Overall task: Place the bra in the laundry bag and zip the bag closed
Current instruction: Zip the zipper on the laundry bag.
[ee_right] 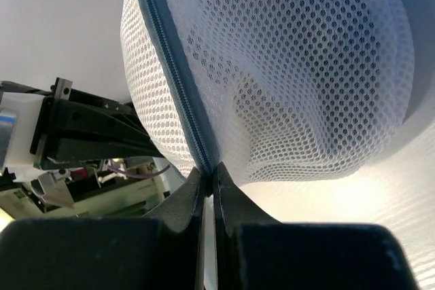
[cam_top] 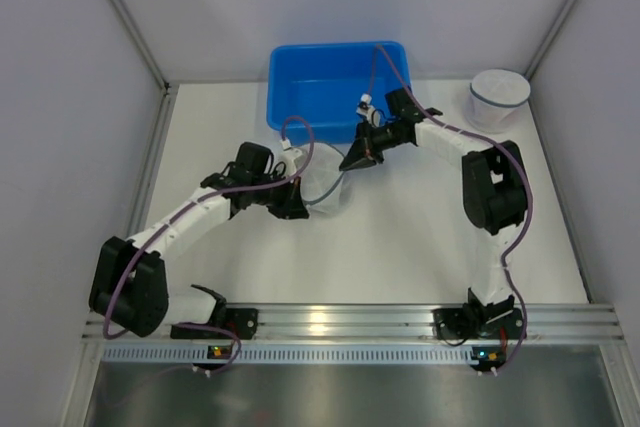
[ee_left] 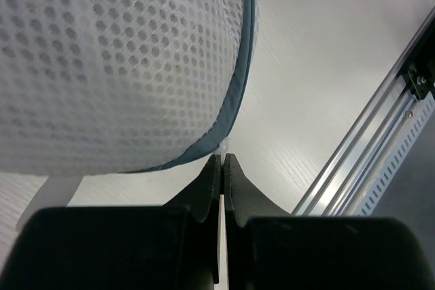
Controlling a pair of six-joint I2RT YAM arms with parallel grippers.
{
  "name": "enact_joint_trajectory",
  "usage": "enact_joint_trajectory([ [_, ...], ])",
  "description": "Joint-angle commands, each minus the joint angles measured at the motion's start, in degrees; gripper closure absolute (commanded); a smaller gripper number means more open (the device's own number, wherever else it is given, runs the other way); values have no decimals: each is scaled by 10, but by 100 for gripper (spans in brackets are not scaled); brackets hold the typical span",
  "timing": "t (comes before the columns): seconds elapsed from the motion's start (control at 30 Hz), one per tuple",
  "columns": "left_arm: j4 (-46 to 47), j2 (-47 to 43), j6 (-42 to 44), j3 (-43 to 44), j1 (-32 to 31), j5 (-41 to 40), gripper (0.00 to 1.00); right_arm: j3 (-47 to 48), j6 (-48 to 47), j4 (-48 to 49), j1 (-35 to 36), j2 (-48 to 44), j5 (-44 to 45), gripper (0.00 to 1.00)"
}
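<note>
A white mesh laundry bag (cam_top: 327, 190) with a blue-grey zipper lies mid-table between my two grippers. My left gripper (cam_top: 303, 209) is at the bag's near-left side. In the left wrist view its jaws (ee_left: 222, 157) are pressed together on the tip of the bag's trimmed edge (ee_left: 239, 79). My right gripper (cam_top: 354, 160) reaches in from the far right. Seen from the right wrist, it (ee_right: 209, 168) is shut on the zipper seam (ee_right: 173, 66) of the bulging bag (ee_right: 306, 66). The bra does not show on its own; the mesh hides what is inside.
A blue plastic bin (cam_top: 335, 82) stands at the back, just behind the right gripper. A white round container (cam_top: 498, 97) sits at the back right. An aluminium rail (cam_top: 350, 325) runs along the near edge, and grey walls close in the sides.
</note>
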Motion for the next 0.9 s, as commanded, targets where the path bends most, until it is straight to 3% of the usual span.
enact_joint_trajectory([
  [0.0,-29,-22,25,-7,24,9,100,44,-10,9,-30,15,9,100],
  [0.1,-20,-9,14,6,25,35,100,45,20,39,-22,15,3,65],
  [0.13,-9,0,9,15,25,42,100,47,26,39,-15,12,5,47],
  [0.2,6,11,-15,26,24,58,100,52,30,37,-12,10,3,38],
  [0.43,78,55,-96,75,10,64,100,25,-32,-40,-14,-39,-11,38],
  [0.57,112,84,-118,103,-29,48,100,-35,-30,-42,-5,-72,-20,38],
  [0.87,148,133,-135,127,-74,27,100,-42,-12,-28,27,-61,-6,42],
])
